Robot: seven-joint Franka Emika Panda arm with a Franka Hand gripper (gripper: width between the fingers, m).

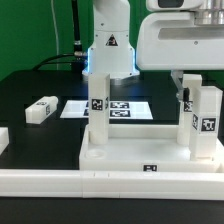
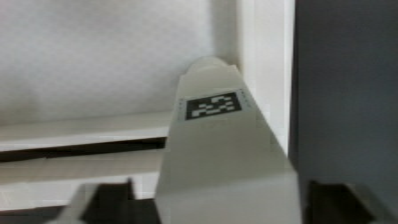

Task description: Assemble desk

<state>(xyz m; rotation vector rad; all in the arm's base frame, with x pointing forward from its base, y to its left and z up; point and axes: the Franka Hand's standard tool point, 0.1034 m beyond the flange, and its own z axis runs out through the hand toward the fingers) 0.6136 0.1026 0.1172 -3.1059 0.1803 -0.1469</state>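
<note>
The white rimmed tabletop [image 1: 130, 158] lies in the middle foreground. One leg block [image 1: 98, 118] stands upright at its far corner on the exterior view's left. My gripper [image 1: 200, 95] comes down from above on the exterior view's right and is closing on a second leg block [image 1: 206, 125], which stands upright at the tabletop's far right corner. In the wrist view this leg [image 2: 222, 150] shows its tag and fills the space between my dark fingers [image 2: 111, 205], with the tabletop's rim [image 2: 267, 50] beyond. A third leg [image 1: 41, 108] lies loose on the black table at the left.
The marker board [image 1: 125, 108] lies flat behind the tabletop. A long white border rail [image 1: 60, 183] runs along the front. Another white part [image 1: 3, 140] shows at the left edge. The arm's base [image 1: 108, 50] stands at the back.
</note>
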